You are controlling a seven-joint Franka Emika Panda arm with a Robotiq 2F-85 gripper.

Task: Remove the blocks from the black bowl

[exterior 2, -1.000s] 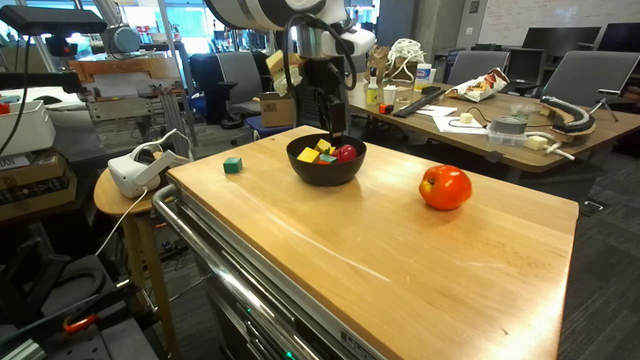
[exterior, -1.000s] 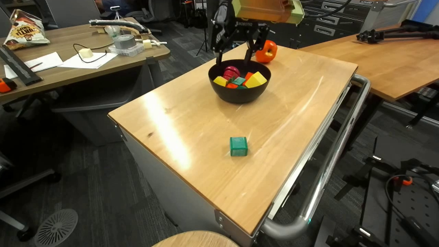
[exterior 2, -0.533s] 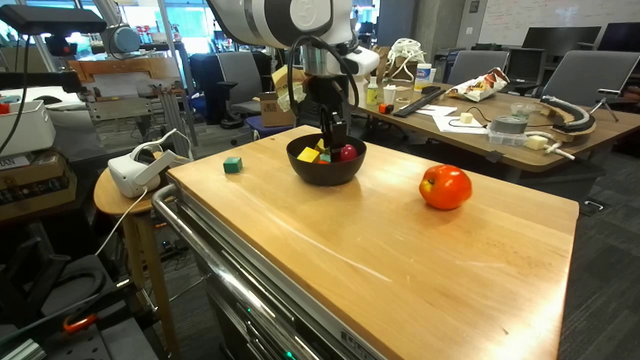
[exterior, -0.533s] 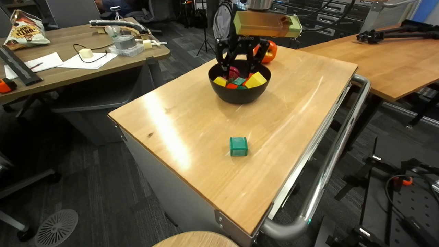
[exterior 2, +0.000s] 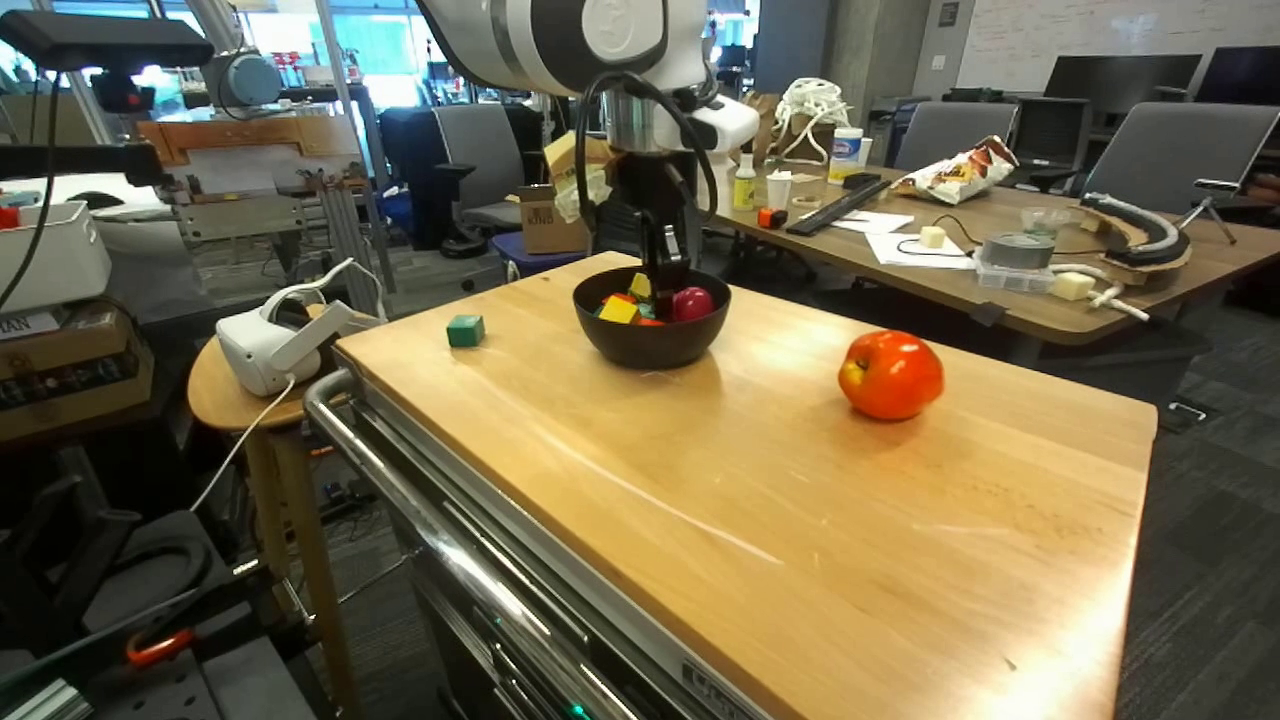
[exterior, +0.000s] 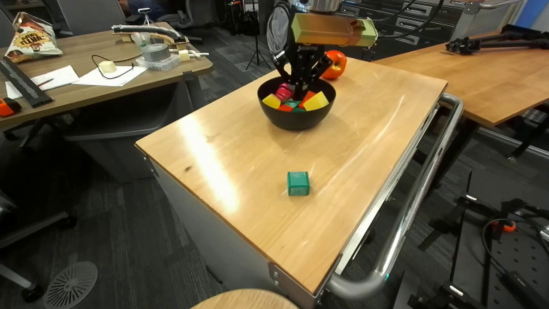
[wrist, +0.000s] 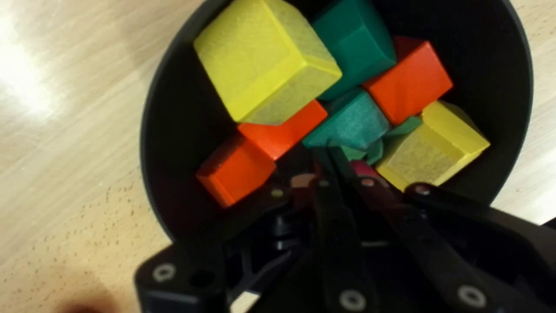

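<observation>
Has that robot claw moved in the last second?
Yes, downward: in an exterior view, the gripper has dropped closer to the wooden tabletop and now reaches into the black bowl.

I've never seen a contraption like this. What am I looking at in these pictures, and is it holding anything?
The machine is a robot arm, ending in a black gripper that works like a two-fingered hand. Two views are taken from outside the robot, from different places. The close-up is taken from its wrist, so it looks past the gripper into the black bowl.

On the wooden top sit that bowl, a green cube and an orange-red, fruit-like object. In the bowl lie yellow blocks, green blocks and orange-red blocks, along with a round dark-pink thing.

The gripper reaches down into the bowl with its jaws shut. No block shows between them, so it seems to be holding nothing.
</observation>
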